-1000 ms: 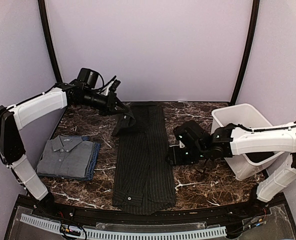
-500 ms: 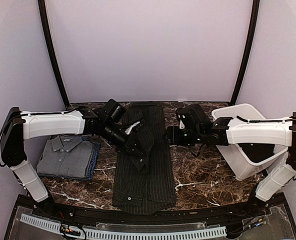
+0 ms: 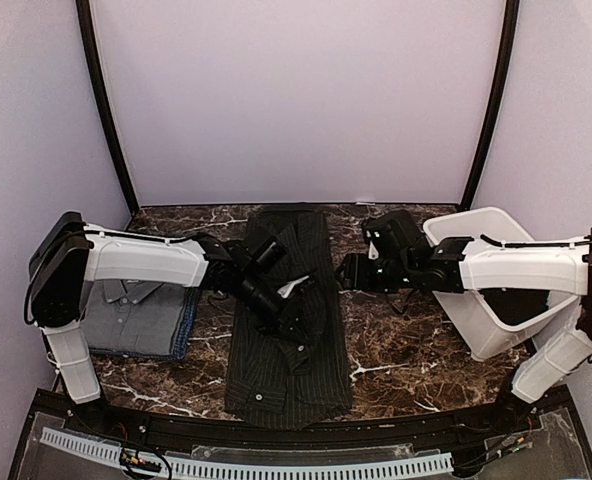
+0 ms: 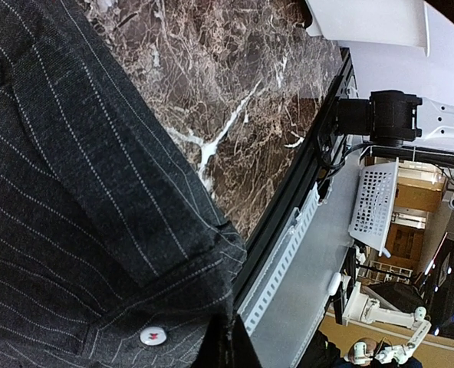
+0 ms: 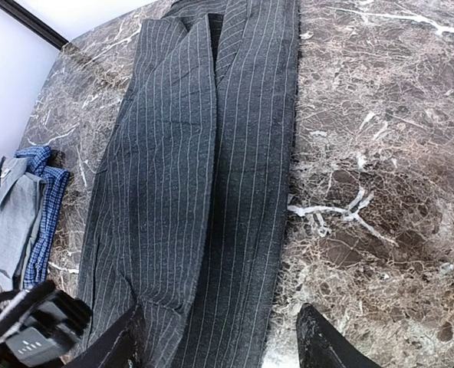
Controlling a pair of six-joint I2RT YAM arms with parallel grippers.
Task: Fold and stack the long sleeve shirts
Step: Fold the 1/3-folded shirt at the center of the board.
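A long charcoal pinstriped shirt (image 3: 311, 250) lies as a narrow strip down the middle of the table. My left gripper (image 3: 294, 335) is shut on a fold of this shirt and holds it over the strip's near half. In the left wrist view the fingertips (image 4: 231, 354) pinch the cloth (image 4: 74, 192) beside a pale button (image 4: 152, 335). My right gripper (image 3: 344, 272) hovers open at the strip's right edge. Its fingers (image 5: 127, 337) straddle that edge, with nothing between them. A folded grey shirt (image 3: 126, 310) rests on a blue one (image 3: 184, 325) at the left.
A white plastic tub (image 3: 481, 235) stands tilted at the right, under the right arm. The table top is dark marble (image 3: 406, 350). A black rail (image 3: 276, 430) runs along the near edge. In the right wrist view the grey and blue shirt stack (image 5: 12, 215) lies at the far left.
My left gripper has carried the shirt's sleeve over the strip towards the near edge. My right gripper has moved away from me along the shirt's right edge, and its jaws have widened.
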